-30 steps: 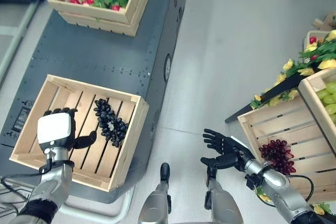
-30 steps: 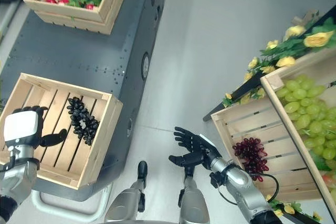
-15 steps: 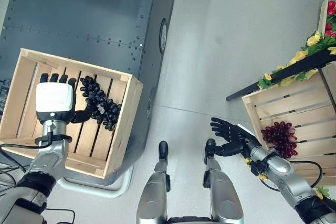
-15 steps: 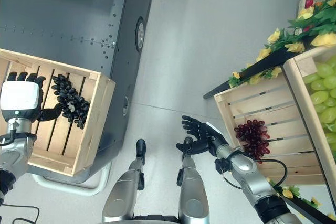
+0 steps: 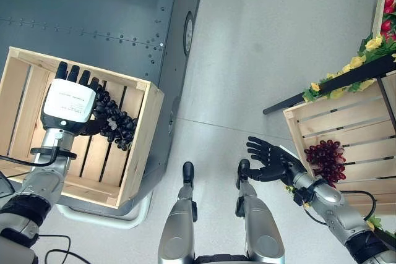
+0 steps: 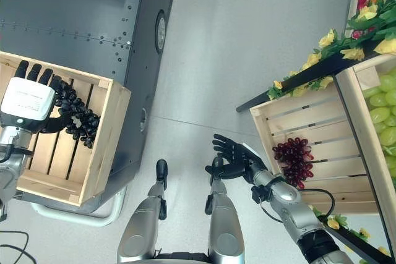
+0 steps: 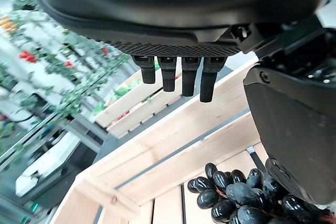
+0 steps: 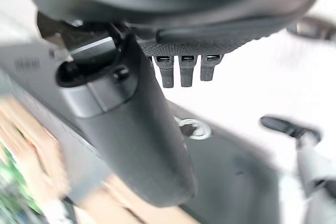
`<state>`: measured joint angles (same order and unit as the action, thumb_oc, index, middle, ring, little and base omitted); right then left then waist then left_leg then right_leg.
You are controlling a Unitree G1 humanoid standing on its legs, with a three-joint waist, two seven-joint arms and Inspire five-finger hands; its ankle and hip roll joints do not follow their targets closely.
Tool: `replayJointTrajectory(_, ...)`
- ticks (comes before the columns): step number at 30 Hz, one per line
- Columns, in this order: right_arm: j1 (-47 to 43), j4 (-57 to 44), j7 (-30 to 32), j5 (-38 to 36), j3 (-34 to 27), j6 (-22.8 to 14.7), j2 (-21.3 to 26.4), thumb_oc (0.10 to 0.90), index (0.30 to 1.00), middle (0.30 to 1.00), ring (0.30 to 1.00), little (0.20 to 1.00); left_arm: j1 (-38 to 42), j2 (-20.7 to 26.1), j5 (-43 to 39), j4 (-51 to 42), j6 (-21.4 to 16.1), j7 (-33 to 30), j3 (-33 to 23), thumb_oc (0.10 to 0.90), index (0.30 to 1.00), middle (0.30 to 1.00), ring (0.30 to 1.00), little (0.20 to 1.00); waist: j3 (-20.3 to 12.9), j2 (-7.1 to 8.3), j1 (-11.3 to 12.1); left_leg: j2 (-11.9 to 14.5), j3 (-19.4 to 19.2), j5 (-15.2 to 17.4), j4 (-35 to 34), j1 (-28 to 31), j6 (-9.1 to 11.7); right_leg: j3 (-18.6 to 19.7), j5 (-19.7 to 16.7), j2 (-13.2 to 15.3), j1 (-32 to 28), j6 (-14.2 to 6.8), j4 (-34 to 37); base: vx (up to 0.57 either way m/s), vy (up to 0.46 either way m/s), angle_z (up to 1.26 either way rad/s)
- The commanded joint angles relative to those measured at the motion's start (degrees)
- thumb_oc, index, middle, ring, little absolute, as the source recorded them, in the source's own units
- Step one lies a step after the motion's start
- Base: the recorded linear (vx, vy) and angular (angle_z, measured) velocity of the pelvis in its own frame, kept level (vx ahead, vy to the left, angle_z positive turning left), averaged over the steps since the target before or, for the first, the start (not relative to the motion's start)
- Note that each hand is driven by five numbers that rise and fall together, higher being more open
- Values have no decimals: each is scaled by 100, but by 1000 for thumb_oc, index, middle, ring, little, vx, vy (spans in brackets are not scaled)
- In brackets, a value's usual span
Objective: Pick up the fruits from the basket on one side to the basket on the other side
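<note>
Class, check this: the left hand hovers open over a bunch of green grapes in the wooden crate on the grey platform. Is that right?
Not quite: the grapes under the left hand are black, not green, as the left eye view shows. The rest holds: the open hand hovers over them in the wooden crate on the grey platform.

I count one bunch of black grapes (image 5: 114,123) in one pale slatted wooden crate (image 5: 145,134) on my left; one bunch of dark red grapes (image 5: 326,160) in a second slatted wooden crate (image 5: 297,129) on my right; one third wooden crate of green grapes (image 6: 385,112); two dark robot hands: left (image 5: 69,104), right (image 5: 270,163)
</note>
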<state>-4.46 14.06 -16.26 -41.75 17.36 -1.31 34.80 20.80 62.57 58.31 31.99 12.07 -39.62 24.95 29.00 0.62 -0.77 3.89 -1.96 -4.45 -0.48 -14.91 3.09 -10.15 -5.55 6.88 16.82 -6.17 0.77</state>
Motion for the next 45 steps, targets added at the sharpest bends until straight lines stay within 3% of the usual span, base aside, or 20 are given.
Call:
replayJointTrajectory(1, 256, -641, -191, -319, -132, -185, -8, 800, 900, 900, 900, 900, 363, 532, 345, -137, -129, -9, -174, 800, 900, 900, 900, 900, -146, -29, -30, -315, -251, 175, 584, -374, 42, -137, 588, -56, 486, -125, -1267, 0, 0, 0)
replayJointTrajectory(6, 275, -739, -118, -315, -155, -137, 57, 800, 900, 900, 900, 900, 381, 664, 486, -271, -606, 268, -17, 800, 900, 900, 900, 900, -124, -54, -24, -333, -263, 171, 559, -357, 44, -156, 554, -42, 454, -152, -1217, 0, 2, 1)
replayJointTrajectory(8, 303, -750, -119, -268, -184, -153, 111, 800, 900, 900, 900, 900, 358, 747, 442, -325, -1045, 637, 38, 800, 900, 900, 900, 900, -113, -74, -26, -347, -272, 164, 521, -329, 41, -174, 532, -30, 417, -167, -1174, 1, 8, 7)
replayJointTrajectory(15, 310, -876, -31, -348, -195, -82, 295, 800, 900, 900, 900, 900, 329, 954, 263, -609, -1480, 1253, 193, 800, 900, 900, 900, 900, -85, -114, -5, -405, -248, 156, 486, -300, 21, -180, 481, -24, 357, -195, -1096, 2, 4, 3)
replayJointTrajectory(20, 342, -885, -8, -385, -190, -99, 321, 800, 900, 900, 900, 900, 387, 1001, 192, -634, -1308, 1349, 247, 800, 900, 900, 900, 900, -98, -118, -1, -419, -269, 155, 446, -269, 12, -193, 454, -13, 318, -207, -1035, 0, 0, 0)
replayJointTrajectory(34, 220, -930, 137, -416, -62, -135, 332, 800, 900, 900, 900, 900, 637, 736, 601, -351, -1263, 1858, 521, 800, 900, 900, 900, 900, -68, -33, 12, -402, -291, 116, 394, -298, 3, -216, 413, -60, 362, -224, -1011, 0, -2, 1)
replayJointTrajectory(39, 193, -969, 179, -426, -21, -96, 346, 800, 900, 900, 900, 900, 717, 678, 786, -293, -822, 2171, 618, 800, 900, 900, 900, 900, -63, -13, 1, -397, -310, 115, 354, -267, 1, -213, 393, -56, 338, -239, -967, 0, 0, 0)
replayJointTrajectory(40, 183, -973, 207, -457, -4, -115, 352, 800, 900, 900, 900, 900, 757, 678, 902, -280, -549, 2317, 645, 800, 900, 900, 900, 900, -60, -12, 5, -399, -323, 115, 345, -266, 1, -224, 387, -52, 334, -242, -950, 0, 0, 0)
replayJointTrajectory(45, 114, -922, 257, -498, 26, -120, 296, 800, 900, 900, 900, 900, 751, 449, 1286, -133, 72, 2475, 656, 800, 900, 900, 900, 900, -48, 40, 17, -378, -338, 122, 421, -334, 3, -247, 395, -51, 394, -238, -1015, 2, -7, 0)
